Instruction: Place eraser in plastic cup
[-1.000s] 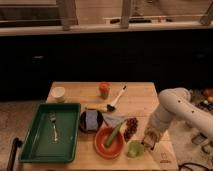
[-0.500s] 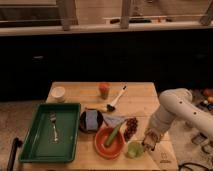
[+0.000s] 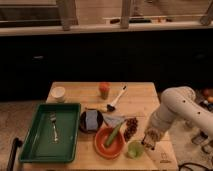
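The pale green plastic cup (image 3: 135,149) stands upright near the front right edge of the wooden table (image 3: 142,95). My gripper (image 3: 149,140) hangs at the end of the white arm (image 3: 175,107), just right of the cup and slightly above its rim, close to touching it. I cannot make out the eraser; it is either hidden at the gripper or out of view.
An orange bowl (image 3: 102,147) holding a long green item sits left of the cup. Dark berries (image 3: 131,127), a dark bowl with blue cloth (image 3: 92,120), a black-and-white brush (image 3: 116,100), an orange cup (image 3: 103,90), a white cup (image 3: 58,93) and a green tray (image 3: 35,145) with a fork also lie on the table.
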Controlling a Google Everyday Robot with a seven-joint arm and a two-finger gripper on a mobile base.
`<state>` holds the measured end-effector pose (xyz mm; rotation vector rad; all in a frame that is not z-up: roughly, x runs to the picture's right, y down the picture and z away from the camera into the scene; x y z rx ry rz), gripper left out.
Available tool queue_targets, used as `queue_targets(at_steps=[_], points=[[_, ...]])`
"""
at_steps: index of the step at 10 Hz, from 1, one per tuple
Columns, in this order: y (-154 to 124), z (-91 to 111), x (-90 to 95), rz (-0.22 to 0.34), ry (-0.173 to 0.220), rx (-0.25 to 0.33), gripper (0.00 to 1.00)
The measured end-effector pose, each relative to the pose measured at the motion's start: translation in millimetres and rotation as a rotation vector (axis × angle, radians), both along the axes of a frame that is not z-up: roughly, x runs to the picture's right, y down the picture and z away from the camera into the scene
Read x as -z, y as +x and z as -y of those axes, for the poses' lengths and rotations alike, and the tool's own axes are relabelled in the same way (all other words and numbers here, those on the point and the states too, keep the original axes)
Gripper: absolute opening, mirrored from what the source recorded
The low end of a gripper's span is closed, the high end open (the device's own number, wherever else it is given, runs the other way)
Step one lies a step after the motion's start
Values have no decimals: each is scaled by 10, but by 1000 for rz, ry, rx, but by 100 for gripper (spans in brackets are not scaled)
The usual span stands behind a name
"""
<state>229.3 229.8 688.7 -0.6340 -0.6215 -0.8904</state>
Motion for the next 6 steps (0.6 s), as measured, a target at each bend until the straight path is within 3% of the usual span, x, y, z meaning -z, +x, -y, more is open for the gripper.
queue_targets(at_steps=[6], points=[[-496, -170, 267, 98, 9, 122, 0]])
